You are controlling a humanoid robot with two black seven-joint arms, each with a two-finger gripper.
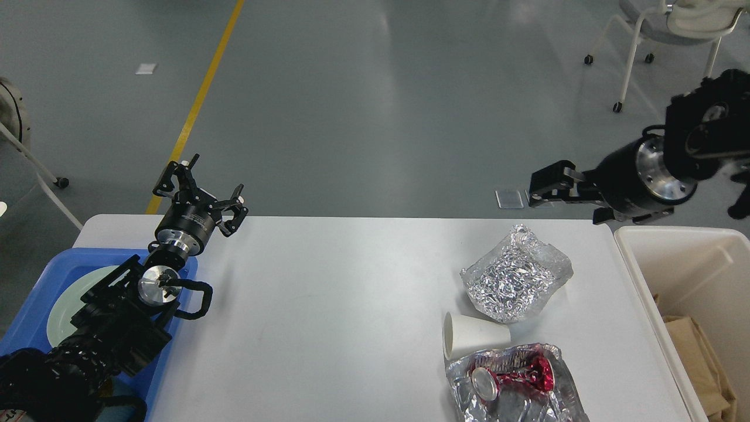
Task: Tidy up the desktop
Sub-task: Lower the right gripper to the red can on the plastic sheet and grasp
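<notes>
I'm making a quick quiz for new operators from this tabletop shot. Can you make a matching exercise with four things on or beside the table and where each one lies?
Things:
1. paper cup
2. crushed red can
3. pale green plate
4. brown paper

Places or states:
A. in the blue tray at the table's left end
B. on its side, between the two pieces of foil
C. inside the cream bin to the right of the table
D. resting on crumpled foil at the table's near edge

Pairs: 1-B, 2-D, 3-A, 4-C
</notes>
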